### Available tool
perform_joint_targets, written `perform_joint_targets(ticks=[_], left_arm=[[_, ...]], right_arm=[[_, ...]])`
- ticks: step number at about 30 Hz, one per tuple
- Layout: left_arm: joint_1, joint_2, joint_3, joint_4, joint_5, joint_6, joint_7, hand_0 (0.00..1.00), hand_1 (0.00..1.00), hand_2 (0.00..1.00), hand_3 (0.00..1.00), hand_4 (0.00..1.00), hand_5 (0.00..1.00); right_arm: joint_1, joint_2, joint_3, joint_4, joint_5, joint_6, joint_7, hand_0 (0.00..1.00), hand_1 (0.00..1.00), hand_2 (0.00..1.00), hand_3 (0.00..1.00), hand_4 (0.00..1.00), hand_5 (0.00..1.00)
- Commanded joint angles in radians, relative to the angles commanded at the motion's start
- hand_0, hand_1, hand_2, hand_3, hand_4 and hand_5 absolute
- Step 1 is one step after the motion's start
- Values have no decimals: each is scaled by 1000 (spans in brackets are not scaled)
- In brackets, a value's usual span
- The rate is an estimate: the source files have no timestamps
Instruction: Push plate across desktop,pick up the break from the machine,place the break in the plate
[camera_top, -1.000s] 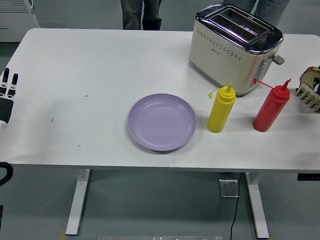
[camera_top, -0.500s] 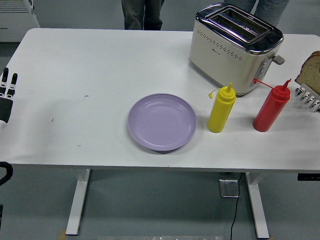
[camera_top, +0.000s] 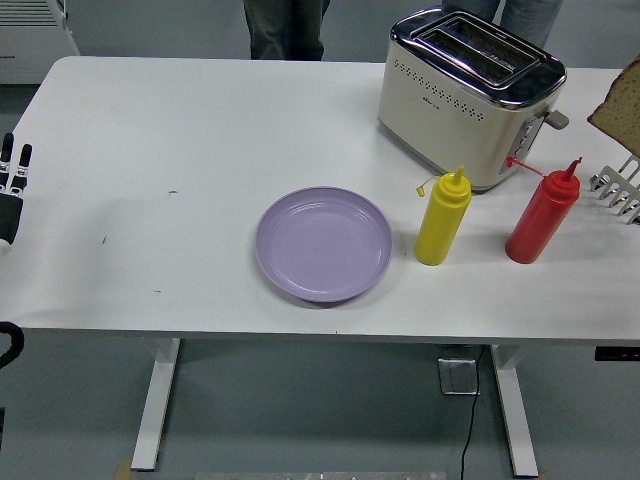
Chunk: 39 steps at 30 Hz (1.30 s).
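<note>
The plate (camera_top: 323, 244) sits near the front edge of the table (camera_top: 200, 130), about in the middle. It is purple and has nothing on it. The toaster (camera_top: 470, 95) stands at the back right, and both of its slots look empty.

The bread (camera_top: 620, 105) is at the far right edge of the view, up in the air above the table. Only part of the slice shows. Just under it are the prongs of a rack, pale and lined up in a row. The right hand seems to have hold of the bread, but the hand is out of view, so the grip itself cannot be seen.

The left hand (camera_top: 12, 190) rests at the left edge of the table, well apart from everything. Its fingers point up, straight and loose, and it holds nothing.

A yellow bottle (camera_top: 443, 217) and a red bottle (camera_top: 541, 213) stand between the bread and the plate.

So the step in hand looks like carrying the bread to the plate. Next, the right hand needs to bring the slice left, high enough to pass over both bottles without knocking them, then come down over the plate and let go.

At the far side, someone's legs (camera_top: 284, 28) show.
</note>
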Motion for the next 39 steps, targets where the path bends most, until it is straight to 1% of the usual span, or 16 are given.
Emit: perform_joint_targets(ticks=[4, 8, 11, 16, 17, 20, 23, 25, 29, 32, 34, 37, 38, 39], left_arm=[[-3, 2, -2, 0, 0, 0, 0, 830, 825, 861, 829, 663, 998], [-5, 3, -4, -1, 0, 0, 0, 830, 825, 861, 829, 663, 998], [-6, 3, -6, 0, 0, 0, 0, 830, 825, 861, 830, 664, 998], [-7, 5, -7, 0, 0, 0, 0, 830, 826, 861, 830, 665, 998], [-7, 5, -7, 0, 0, 0, 0, 830, 826, 861, 830, 665, 998], [-7, 6, -7, 1, -1, 0, 0, 830, 826, 861, 830, 665, 998], [-7, 7, -8, 1, -2, 0, -1, 831, 825, 861, 830, 663, 998], [-6, 7, -8, 1, -2, 0, -1, 831, 825, 861, 830, 663, 998], [-5, 10, -10, 1, -3, 0, -1, 830, 826, 861, 830, 663, 998], [-4, 12, -11, 2, -3, 0, -1, 830, 826, 861, 830, 663, 998], [-3, 13, -13, 2, -4, 0, -1, 831, 825, 861, 830, 664, 998], [-3, 14, -12, 2, -4, 0, -1, 831, 825, 861, 830, 664, 998], [-2, 14, -12, 3, -4, 0, -1, 831, 825, 861, 830, 664, 998], [-2, 14, -12, 3, -4, 0, -1, 831, 825, 861, 830, 664, 998]], right_arm=[[53, -21, 5, 29, 25, 12, -9, 294, 346, 400, 469, 313, 21], [99, -29, 4, 40, 42, 14, -17, 294, 346, 400, 469, 313, 21], [133, -29, 1, 42, 66, 12, -23, 293, 342, 396, 466, 318, 20], [223, -24, -31, 33, 132, 18, -36, 285, 338, 394, 464, 321, 20], [228, -24, -33, 33, 134, 19, -36, 285, 338, 394, 464, 321, 20], [296, -18, -66, 13, 177, 28, -39, 285, 338, 394, 464, 321, 20], [359, -2, -101, -19, 208, 39, -44, 284, 338, 394, 464, 321, 20], [372, 1, -106, -24, 213, 40, -44, 284, 338, 394, 464, 321, 20], [460, 41, -174, -89, 246, 56, -50, 281, 336, 392, 463, 324, 18], [491, 56, -198, -110, 254, 60, -51, 281, 336, 392, 463, 324, 18], [535, 87, -233, -151, 273, 62, -47, 280, 335, 392, 463, 324, 17], [568, 115, -254, -186, 275, 62, -43, 280, 335, 392, 463, 324, 17], [585, 133, -266, -208, 279, 63, -41, 280, 335, 392, 463, 324, 17], [589, 136, -269, -213, 279, 63, -40, 280, 335, 392, 463, 324, 17]])
